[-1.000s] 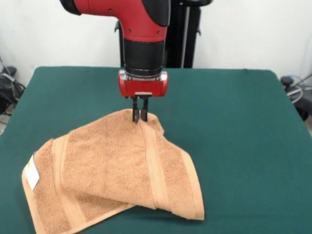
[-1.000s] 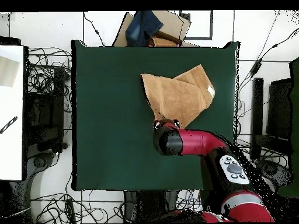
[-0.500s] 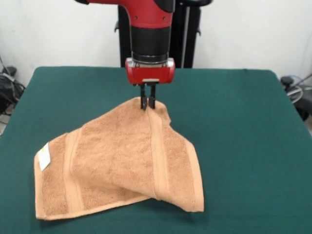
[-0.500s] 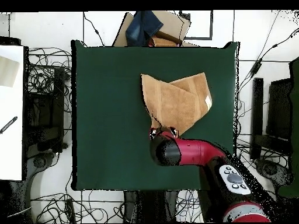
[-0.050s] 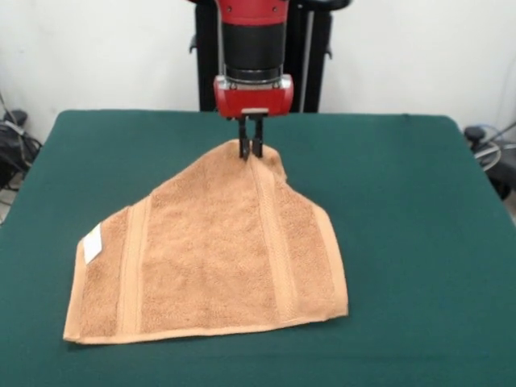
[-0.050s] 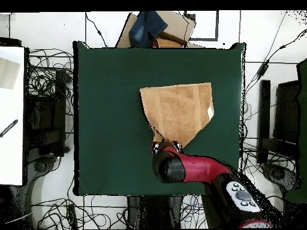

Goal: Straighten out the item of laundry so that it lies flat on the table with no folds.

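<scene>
Dragged further toward the far side, the towel (image 5: 214,258) now spreads much flatter than a second ago.

Its hand (image 5: 250,148) pinches the towel's far corner between pressed-together fingers, the cloth fanning out on the green worktop (image 5: 419,242) with the tag (image 5: 93,243) at its left edge. Soft, light terry like this follows any pull; a corner looks the best hold, since one fold near the grip still needs teasing out.

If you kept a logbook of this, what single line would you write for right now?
gripper: shut on towel corner | orange-tan towel: mostly spread, peak pinched and raised, folds remain | green table: towel on it | not yet flat
</scene>
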`<state>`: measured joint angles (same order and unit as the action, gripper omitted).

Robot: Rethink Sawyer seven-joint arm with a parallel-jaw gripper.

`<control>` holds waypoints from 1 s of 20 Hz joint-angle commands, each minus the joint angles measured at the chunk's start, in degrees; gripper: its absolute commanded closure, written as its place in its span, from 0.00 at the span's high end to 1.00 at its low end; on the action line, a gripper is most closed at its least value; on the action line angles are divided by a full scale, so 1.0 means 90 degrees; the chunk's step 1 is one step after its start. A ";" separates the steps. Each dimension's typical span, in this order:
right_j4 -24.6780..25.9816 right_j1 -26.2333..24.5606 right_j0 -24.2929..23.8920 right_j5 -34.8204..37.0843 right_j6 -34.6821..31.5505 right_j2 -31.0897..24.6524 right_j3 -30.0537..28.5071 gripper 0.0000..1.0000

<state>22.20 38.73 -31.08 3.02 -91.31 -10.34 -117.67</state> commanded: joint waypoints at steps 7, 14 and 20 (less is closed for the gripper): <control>-0.0138 -0.0175 -0.0016 -0.0717 -0.1258 -0.0489 -0.0594 0.00; -0.0079 -0.0293 0.0084 -0.1116 -0.1286 -0.0417 -0.0595 1.00; -0.0190 -0.0301 0.0144 -0.1126 -0.1306 -0.0408 -0.0624 1.00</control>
<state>22.17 39.12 -31.75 -4.91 -91.31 -10.33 -121.71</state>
